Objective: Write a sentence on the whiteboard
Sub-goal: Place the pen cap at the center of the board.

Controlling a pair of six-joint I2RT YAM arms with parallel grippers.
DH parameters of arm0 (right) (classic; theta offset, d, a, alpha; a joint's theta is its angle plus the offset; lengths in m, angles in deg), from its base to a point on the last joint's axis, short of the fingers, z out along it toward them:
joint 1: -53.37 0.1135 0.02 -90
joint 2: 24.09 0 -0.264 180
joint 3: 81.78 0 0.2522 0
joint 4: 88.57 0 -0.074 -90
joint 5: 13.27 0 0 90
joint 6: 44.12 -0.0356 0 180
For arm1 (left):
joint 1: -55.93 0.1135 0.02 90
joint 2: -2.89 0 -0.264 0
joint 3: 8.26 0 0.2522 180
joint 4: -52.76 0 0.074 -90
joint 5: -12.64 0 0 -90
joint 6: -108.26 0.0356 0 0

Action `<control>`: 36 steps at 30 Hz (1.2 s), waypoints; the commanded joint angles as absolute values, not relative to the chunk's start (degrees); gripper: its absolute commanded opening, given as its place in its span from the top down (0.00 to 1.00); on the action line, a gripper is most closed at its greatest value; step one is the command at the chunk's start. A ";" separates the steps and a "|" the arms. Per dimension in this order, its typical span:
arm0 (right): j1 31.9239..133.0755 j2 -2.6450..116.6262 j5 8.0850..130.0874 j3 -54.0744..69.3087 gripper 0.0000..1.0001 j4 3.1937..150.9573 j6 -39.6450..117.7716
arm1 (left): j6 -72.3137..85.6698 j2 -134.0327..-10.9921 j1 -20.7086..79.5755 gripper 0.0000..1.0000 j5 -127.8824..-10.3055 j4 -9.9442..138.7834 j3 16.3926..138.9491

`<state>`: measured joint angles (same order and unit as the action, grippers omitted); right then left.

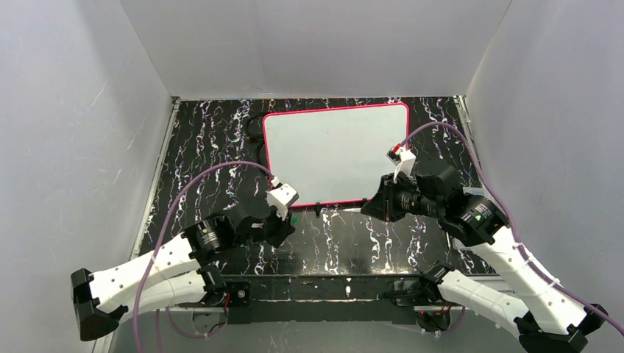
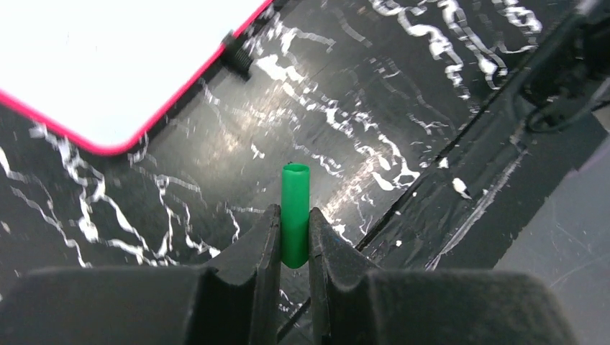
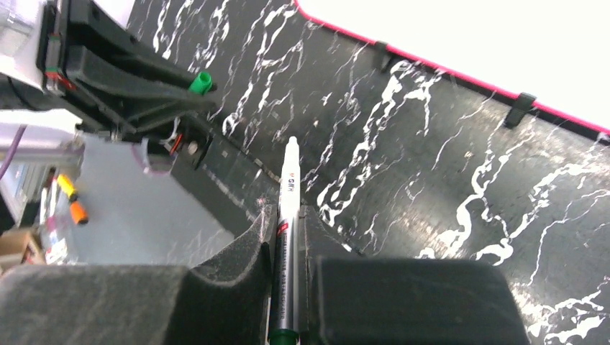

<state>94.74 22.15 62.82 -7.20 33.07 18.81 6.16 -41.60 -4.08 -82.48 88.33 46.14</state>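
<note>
We see the whiteboard (image 1: pixel 331 151) lying flat at the far middle of the table (image 1: pixel 221 140), stiff and glossy, with no sentence on it yet. Our right gripper (image 3: pixel 286 215) is closed on the marker (image 3: pixel 289 180) at its barrel. It looks light and slick and may twist, so we judge a hold nearer the tip steadier. Our left gripper (image 2: pixel 295 219) pinches the small green cap (image 2: pixel 295 188).

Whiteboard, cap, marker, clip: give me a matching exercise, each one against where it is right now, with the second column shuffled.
Things:
1. whiteboard
2. cap
3. marker
4. clip

Places:
A. pinched in the right gripper
B. fixed on the whiteboard's edge
C. pinched in the left gripper
D. flat on the table, no writing showing

Pairs: 1-D, 2-C, 3-A, 4-B
</note>
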 commanded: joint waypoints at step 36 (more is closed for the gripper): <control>94.86 21.50 78.13 -23.37 0.99 58.25 16.30 | -10.08 -68.14 -3.05 0.65 -88.91 86.39 42.07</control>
